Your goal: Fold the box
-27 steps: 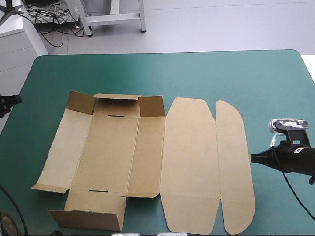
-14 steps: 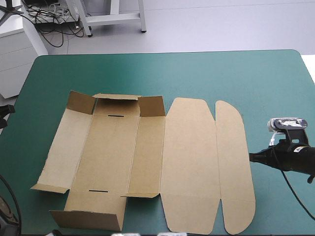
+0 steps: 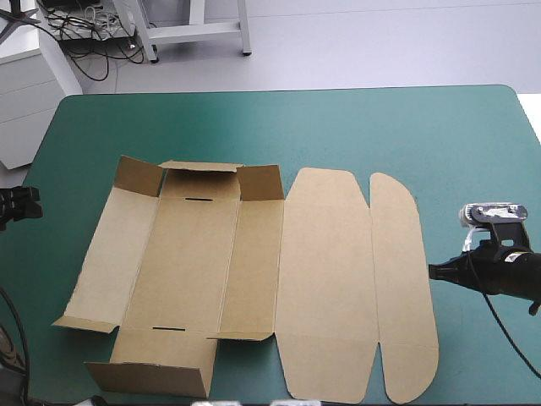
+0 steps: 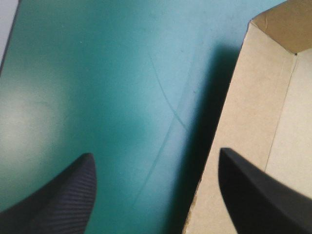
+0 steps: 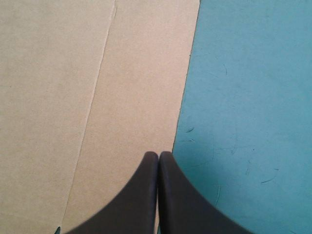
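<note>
**Left arm nears the box's side panel; board itself untouched**

The brown box (image 3: 254, 271) lies mid-table on the teal-green cover (image 3: 380, 127). It is mostly flat, with only the far end flaps (image 3: 199, 169) and the near end panel (image 3: 152, 365) partly raised. It sits exactly as it did in the earlier high views.

What has changed is the left gripper (image 4: 156, 153). Just before, it was nearly out of sight at the table's left edge. It now reaches a little further in, level with the far end of the box's left side panel (image 3: 106, 254). Its black fingers (image 4: 58, 195) stand wide apart and hold nothing. Both are still over the bare table, left of the panel's outer edge.

The right gripper (image 5: 158, 155) has not moved. Its fingers are pressed together in a point and empty, with the tip over the outer edge of the rounded lid flap (image 3: 404, 279).

Folding seems barely begun. The left arm looks set to raise the side panel, though no contact shows yet.
</note>
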Controlling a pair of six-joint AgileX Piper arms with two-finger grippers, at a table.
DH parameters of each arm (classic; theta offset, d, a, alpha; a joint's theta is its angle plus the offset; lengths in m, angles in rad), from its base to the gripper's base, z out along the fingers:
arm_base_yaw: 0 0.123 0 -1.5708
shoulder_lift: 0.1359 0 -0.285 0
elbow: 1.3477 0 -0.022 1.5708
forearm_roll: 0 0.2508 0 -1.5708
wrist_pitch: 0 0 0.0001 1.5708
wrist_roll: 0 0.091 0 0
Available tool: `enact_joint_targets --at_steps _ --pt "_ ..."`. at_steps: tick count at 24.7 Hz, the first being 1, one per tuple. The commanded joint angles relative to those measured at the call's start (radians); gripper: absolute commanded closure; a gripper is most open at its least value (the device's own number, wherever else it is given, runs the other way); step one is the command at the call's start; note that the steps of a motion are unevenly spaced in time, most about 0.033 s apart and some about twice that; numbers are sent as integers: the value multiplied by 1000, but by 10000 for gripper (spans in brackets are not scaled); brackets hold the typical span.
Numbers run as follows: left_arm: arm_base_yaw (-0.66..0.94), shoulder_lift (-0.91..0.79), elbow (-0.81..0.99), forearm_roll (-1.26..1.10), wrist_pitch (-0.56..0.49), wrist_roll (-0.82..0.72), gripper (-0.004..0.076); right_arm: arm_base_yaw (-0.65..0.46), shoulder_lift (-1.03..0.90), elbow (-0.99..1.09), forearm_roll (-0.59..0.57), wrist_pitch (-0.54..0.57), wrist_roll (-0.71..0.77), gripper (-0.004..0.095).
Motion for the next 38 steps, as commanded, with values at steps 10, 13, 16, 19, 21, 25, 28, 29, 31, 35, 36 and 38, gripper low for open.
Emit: enact_joint_targets --at_steps 10,13,16,19,21,25,28,29,31,35,36,38 --pt "-9 -2 145 -146 44 175 136 -4 -11 -21 -18 -31 -14 928" --pt "-9 -2 206 -167 44 241 136 -4 -11 -21 -18 -31 -14 928" --pt "-9 -2 259 -153 44 282 136 -4 -11 -21 -18 -36 -14 928" --pt "-9 -2 337 -160 37 338 136 -4 -11 -21 -16 -66 -14 928" --pt "-9 -2 400 -160 6 353 136 -4 -11 -21 -11 -70 -14 928" --pt "-9 -2 488 -160 -53 367 136 -4 -11 -21 -11 -66 -14 928" --pt "-9 -2 519 -188 -40 412 136 1 -11 -21 -9 -60 -14 928" --pt "-9 -2 529 -256 -36 441 136 1 -11 -21 -4 -60 -14 928" --pt "-11 -2 546 -349 -10 484 137 1 -11 -21 -4 -52 -12 928" --pt "-53 -2 562 -369 32 491 146 1 -11 -21 15 -50 -12 928" --pt "-72 -2 562 -369 34 491 155 1 -11 -21 23 -50 -12 928" --pt "-99 -2 562 -369 34 491 166 1 -11 -21 23 -45 -12 928"
